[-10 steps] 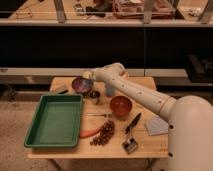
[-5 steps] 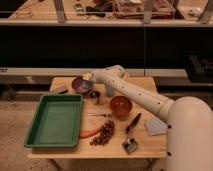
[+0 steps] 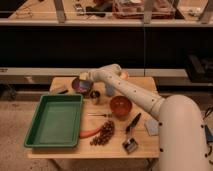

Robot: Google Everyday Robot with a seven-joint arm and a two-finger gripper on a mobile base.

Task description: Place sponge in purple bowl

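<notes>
The purple bowl stands at the back left of the wooden table. My gripper reaches in from the right and hangs just over the bowl's far right rim. A small pale yellowish sponge sits at the gripper's tip, held above the bowl. My white arm crosses the table from the lower right.
An orange-brown bowl stands mid-table under the arm. A green tray fills the left side. A small can, a blue cup, a fork, grapes, a brush and a grey-blue square lie around.
The gripper with the sponge has shifted slightly left and down, over the purple bowl. Nothing else has moved.
</notes>
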